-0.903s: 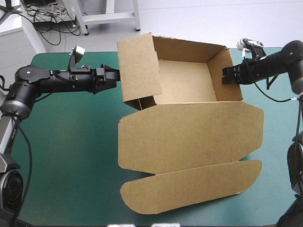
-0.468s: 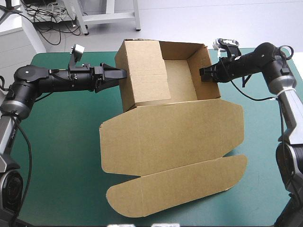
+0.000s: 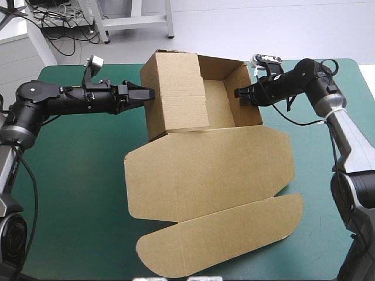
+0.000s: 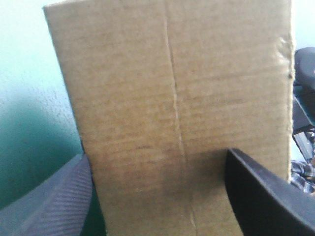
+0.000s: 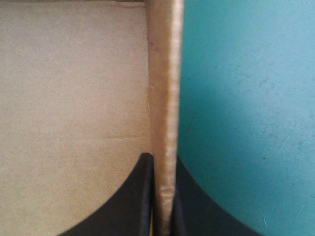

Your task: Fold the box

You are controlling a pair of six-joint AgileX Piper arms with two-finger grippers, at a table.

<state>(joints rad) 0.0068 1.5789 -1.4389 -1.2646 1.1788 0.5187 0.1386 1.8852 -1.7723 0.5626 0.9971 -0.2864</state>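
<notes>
Brown board stands as an open tray in the upper middle of the frame: the box point(image 3: 211, 170) sits on the teal-green table point(image 3: 76, 175) with its walls raised, nothing inside, and its lid flat toward the lower edge. My right gripper point(image 3: 239, 93) is clamped on the right wall's rim, while my left gripper point(image 3: 149, 92) is spread wide at the left wall's outer face. I judge the left wall's flap not yet tucked down.
</notes>
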